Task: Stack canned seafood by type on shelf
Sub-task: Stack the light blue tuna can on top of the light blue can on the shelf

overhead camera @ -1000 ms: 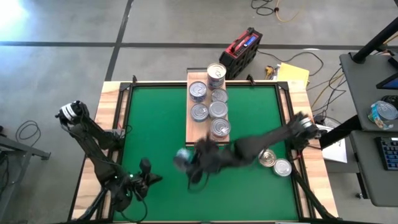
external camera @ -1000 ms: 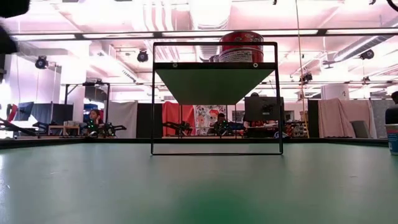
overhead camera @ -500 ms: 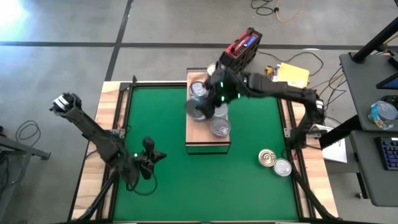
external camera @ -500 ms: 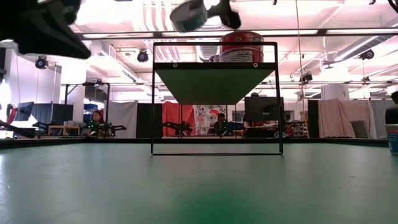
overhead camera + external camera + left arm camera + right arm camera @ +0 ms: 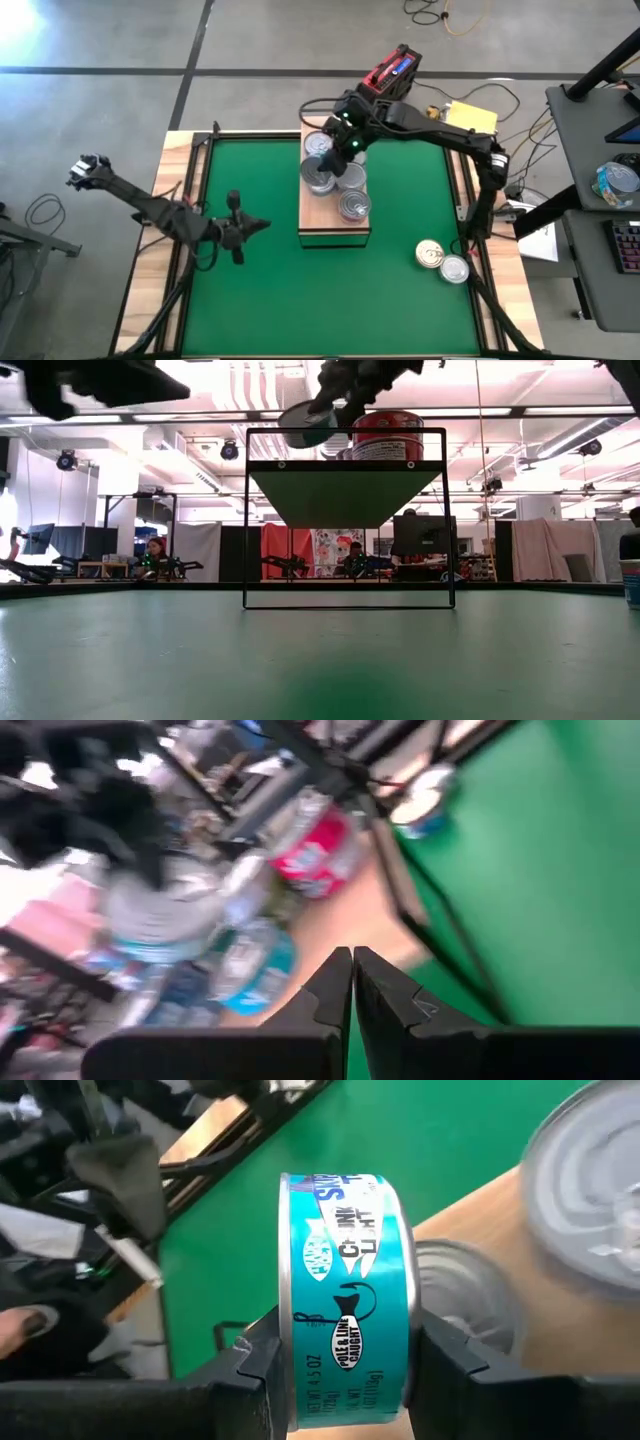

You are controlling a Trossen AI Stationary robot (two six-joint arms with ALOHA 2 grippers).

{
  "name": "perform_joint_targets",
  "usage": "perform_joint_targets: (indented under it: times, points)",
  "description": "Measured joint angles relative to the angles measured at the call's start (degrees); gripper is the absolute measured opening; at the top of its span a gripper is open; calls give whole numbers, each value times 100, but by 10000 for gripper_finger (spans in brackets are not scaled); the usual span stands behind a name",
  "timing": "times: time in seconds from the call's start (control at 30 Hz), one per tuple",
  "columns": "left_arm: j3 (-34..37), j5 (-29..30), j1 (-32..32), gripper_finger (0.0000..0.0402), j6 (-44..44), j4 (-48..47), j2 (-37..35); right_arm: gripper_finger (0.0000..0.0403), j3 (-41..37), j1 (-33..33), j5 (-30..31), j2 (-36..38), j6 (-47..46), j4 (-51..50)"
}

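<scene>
The left pincer (image 5: 236,226) hangs over the green mat (image 5: 260,290) near the desk's (image 5: 178,150) left edge, its fingers (image 5: 335,988) pressed together on nothing; the shelf (image 5: 334,232) lies well off to its right with open mat between. The right pincer (image 5: 322,176) is over the shelf's left side, clamped on a teal-labelled can (image 5: 345,1300) held lid up, the jaws pressing its flat lid and base. Just below and beside this pincer, silver-lidded cans (image 5: 341,178) crowd the board: one directly under the held can, one (image 5: 354,206) nearer the shelf's front end, and others (image 5: 318,143) farther back under the arm. In the low view the held can (image 5: 306,424) hangs level with the shelf's dark frame (image 5: 345,434), close beside a red-labelled can (image 5: 388,436) standing on the board. Far to the pincer's right and toward the desk's front, a gold-lidded can (image 5: 430,254) and a silver-lidded can (image 5: 455,269) sit touching on the mat. Beyond the desk's back edge, behind the pincer, a red and black case (image 5: 390,78) rests on the floor, with yellow paper (image 5: 468,118) to its right.
</scene>
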State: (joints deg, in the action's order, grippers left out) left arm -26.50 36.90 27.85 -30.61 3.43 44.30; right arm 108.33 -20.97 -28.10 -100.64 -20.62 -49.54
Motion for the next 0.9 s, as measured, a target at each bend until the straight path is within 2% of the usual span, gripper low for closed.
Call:
perform_joint_targets:
  times: [0.13, 0.2, 0.37, 0.47, 0.67, 0.77, 0.9]
  points:
    - [0, -26, -591, 0, -675, 298, -23, 131, 0, -7, -444, -128, -95, -23]
    - [0, -225, -939, 0, -918, 459, 2, 131, 0, -37, -574, -149, -35, -149]
    - [0, -1272, -1815, 0, -1402, 1057, 94, 131, 0, -50, -405, -149, 92, -372]
    - [-1, -1618, -2374, 0, -1659, 1502, 211, 131, 0, -100, -342, -153, 22, -376]
    - [-159, -3011, -3337, 0, -1630, 1610, 691, 131, 0, -223, -318, -155, -627, -147]
    - [-335, -3038, -3533, 0, -1631, 1725, 990, 131, 0, -225, -390, -155, -1017, -14]
    - [-626, -2857, -3638, 0, -1827, 1741, 1276, 131, 0, -254, -831, -155, -1264, 59]
